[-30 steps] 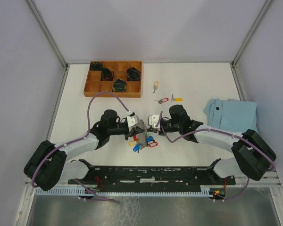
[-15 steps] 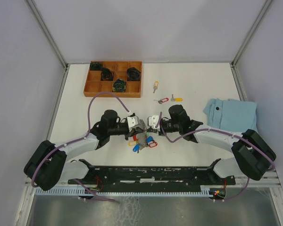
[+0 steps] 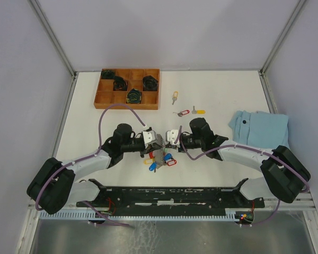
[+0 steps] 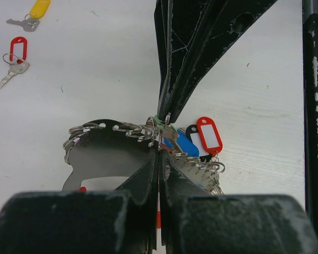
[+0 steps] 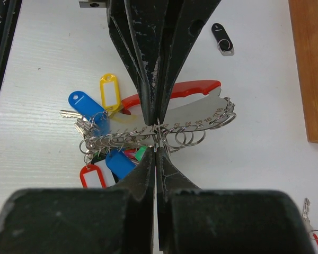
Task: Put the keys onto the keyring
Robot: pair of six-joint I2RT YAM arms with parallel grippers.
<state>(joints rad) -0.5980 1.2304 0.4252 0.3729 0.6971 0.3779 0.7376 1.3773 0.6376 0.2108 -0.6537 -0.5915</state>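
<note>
The keyring (image 3: pixel 161 157) lies between the two arms: a red curved strap (image 5: pixel 197 88), a grey numbered metal band (image 5: pixel 199 113) with several split rings, and blue, red, yellow and green tags. My left gripper (image 3: pixel 158 142) and right gripper (image 3: pixel 167 140) meet tip to tip over it. In the left wrist view my left gripper (image 4: pixel 159 153) is shut on a ring at the band's edge. In the right wrist view my right gripper (image 5: pixel 156 150) is shut on the same spot from the other side. Three loose keys lie further back: yellow tag (image 3: pixel 175 97), red tag (image 3: pixel 183 112), yellow tag (image 3: pixel 199 111).
A wooden compartment tray (image 3: pixel 148 103) with black coiled items stands at the back left. A folded blue cloth (image 3: pixel 259 127) lies at the right. A small black key tag lies beside the bunch.
</note>
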